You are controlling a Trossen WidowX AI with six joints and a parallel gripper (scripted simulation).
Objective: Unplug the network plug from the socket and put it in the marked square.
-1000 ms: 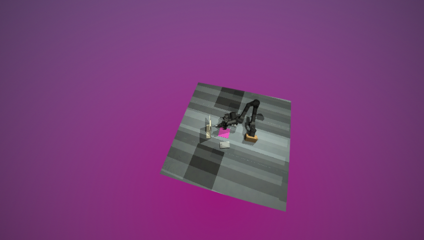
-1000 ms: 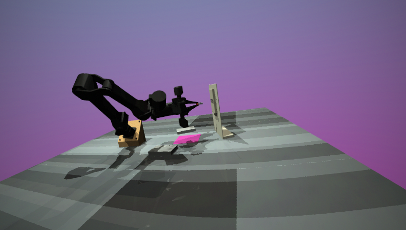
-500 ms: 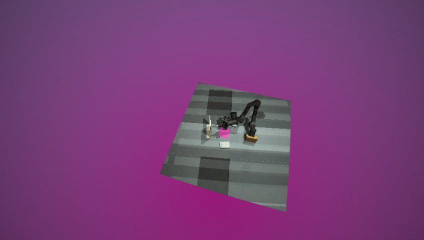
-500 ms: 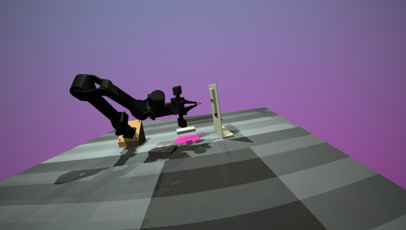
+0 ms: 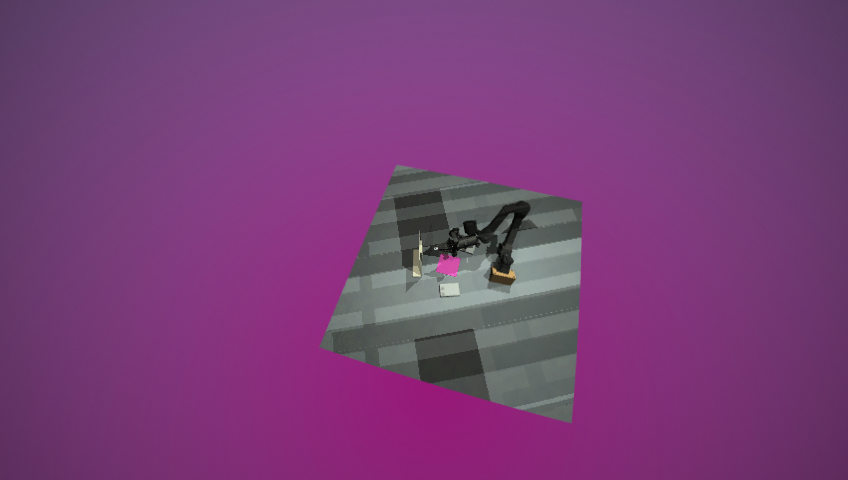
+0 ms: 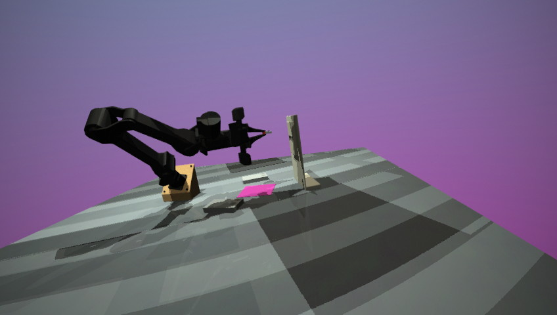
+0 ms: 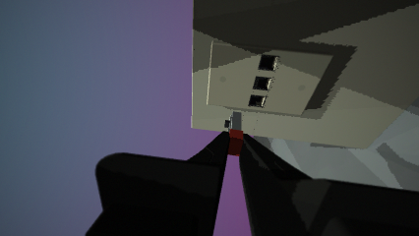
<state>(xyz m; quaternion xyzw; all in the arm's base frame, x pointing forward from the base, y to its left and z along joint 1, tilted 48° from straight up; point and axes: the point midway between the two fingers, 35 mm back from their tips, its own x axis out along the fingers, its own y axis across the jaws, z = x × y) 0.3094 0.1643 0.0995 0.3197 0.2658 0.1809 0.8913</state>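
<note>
1. Red and grey, the plug was out of the panel, in the air just before it.
2. The end effector was clamped on the plug.
3. The pink square lay on the bench, lower than the plug.

The hand seems to hover between the panel and arm base.

The table carries 1 upright panel, 1 pink square and 2 flat blocks.
</note>
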